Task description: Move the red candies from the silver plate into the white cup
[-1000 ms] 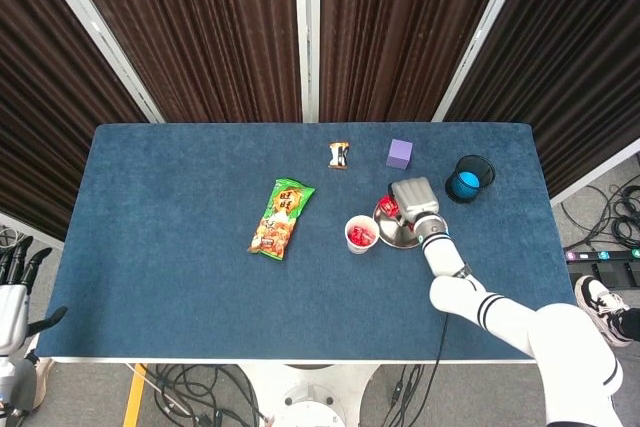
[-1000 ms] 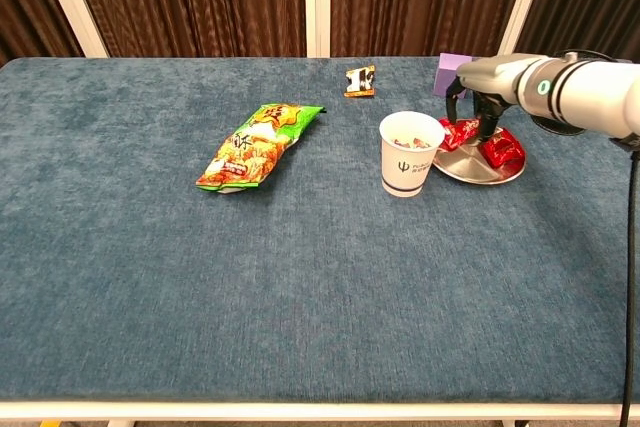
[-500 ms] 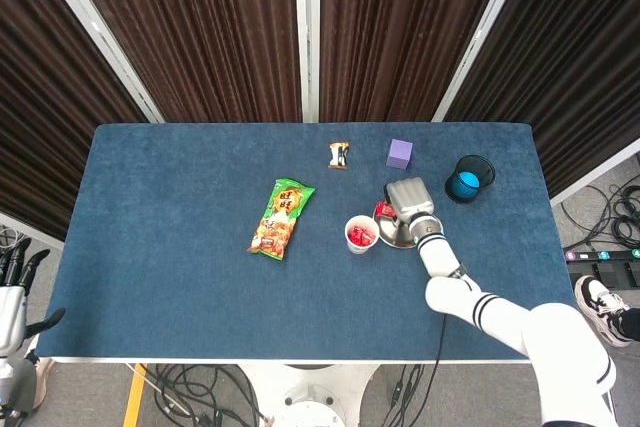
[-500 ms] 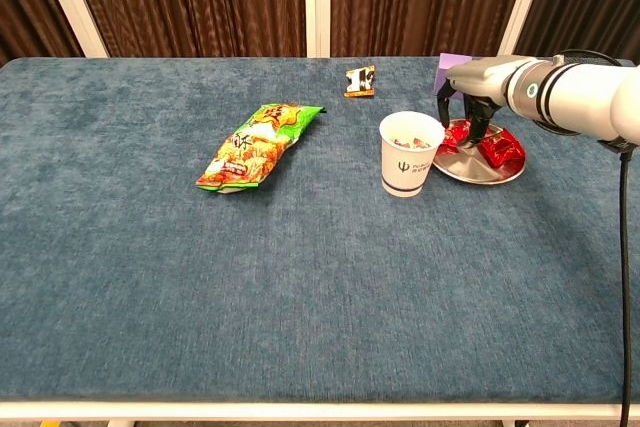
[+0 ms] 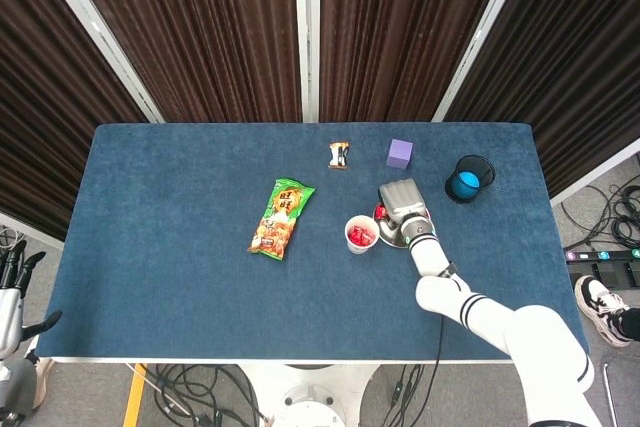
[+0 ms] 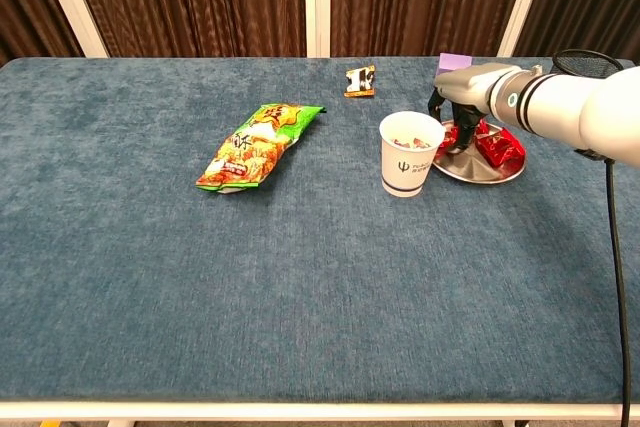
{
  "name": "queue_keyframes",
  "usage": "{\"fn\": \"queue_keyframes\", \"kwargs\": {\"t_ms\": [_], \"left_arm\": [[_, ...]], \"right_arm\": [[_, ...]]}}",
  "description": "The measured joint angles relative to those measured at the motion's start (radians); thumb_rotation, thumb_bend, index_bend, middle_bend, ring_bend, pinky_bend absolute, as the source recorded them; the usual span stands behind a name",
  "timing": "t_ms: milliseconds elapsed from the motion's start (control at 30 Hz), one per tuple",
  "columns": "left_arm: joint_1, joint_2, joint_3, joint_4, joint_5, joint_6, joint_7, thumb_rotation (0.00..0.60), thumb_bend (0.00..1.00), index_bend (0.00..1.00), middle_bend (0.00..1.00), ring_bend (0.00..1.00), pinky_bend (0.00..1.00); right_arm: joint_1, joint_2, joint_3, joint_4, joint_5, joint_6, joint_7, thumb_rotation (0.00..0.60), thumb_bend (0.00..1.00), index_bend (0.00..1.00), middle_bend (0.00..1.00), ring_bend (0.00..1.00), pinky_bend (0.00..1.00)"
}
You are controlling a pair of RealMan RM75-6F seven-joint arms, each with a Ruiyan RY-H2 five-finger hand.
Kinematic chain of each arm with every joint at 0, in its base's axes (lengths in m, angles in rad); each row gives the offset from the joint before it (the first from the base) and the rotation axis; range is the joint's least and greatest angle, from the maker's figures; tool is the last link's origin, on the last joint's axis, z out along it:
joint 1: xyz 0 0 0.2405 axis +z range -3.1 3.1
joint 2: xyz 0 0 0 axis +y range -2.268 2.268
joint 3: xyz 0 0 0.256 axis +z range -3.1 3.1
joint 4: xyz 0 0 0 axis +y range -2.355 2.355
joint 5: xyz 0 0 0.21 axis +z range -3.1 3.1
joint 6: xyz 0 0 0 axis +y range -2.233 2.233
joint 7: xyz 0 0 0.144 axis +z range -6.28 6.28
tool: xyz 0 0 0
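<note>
The white cup (image 6: 410, 152) stands just left of the silver plate (image 6: 478, 177) and has red candies inside. My right hand (image 6: 458, 107) hangs over the plate's left edge, fingers pointing down and pinching a red candy (image 6: 466, 132). Another red candy (image 6: 499, 147) lies on the plate to its right. From above, the right hand (image 5: 401, 203) covers most of the plate (image 5: 392, 240), with the held candy (image 5: 378, 212) showing beside the cup (image 5: 361, 233). My left hand (image 5: 8, 292) hangs off the table at the lower left, fingers apart and holding nothing.
A green snack bag (image 5: 282, 218) lies left of the cup. A small wrapped snack (image 5: 339, 154) and a purple block (image 5: 400, 153) sit behind. A black mesh cup (image 5: 469, 178) with blue inside stands to the right of the plate.
My right hand has shifted left over the plate toward the cup, and the pinched red candy has moved a little left with it. The left hand has stayed put.
</note>
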Motion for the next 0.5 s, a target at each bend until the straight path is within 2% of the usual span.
{"fn": "queue_keyframes", "kwargs": {"t_ms": [167, 267, 367, 500], "left_arm": [[0.002, -0.001, -0.001, 0.003, 0.000, 0.002, -0.004, 0.600, 0.00, 0.21, 0.12, 0.10, 0.12], [0.003, -0.001, 0.000, 0.005, 0.001, 0.003, -0.005, 0.600, 0.00, 0.21, 0.12, 0.10, 0.12], [0.001, 0.000, -0.001, 0.002, 0.005, 0.003, -0.002, 0.600, 0.00, 0.21, 0.12, 0.10, 0.12], [-0.001, 0.001, -0.002, -0.006, 0.012, 0.009, 0.004, 0.600, 0.00, 0.21, 0.12, 0.10, 0.12]], "right_arm": [[-0.007, 0.016, 0.009, -0.029, -0.015, 0.016, 0.013, 0.600, 0.38, 0.58, 0.99, 0.94, 1.00], [-0.022, 0.053, 0.016, -0.093, -0.042, 0.043, 0.036, 0.600, 0.38, 0.58, 0.99, 0.94, 1.00], [-0.045, 0.112, 0.023, -0.197, -0.087, 0.087, 0.066, 0.600, 0.38, 0.58, 0.99, 0.94, 1.00], [-0.088, 0.220, 0.031, -0.397, -0.179, 0.160, 0.121, 0.600, 0.38, 0.58, 0.99, 0.94, 1.00]]}}
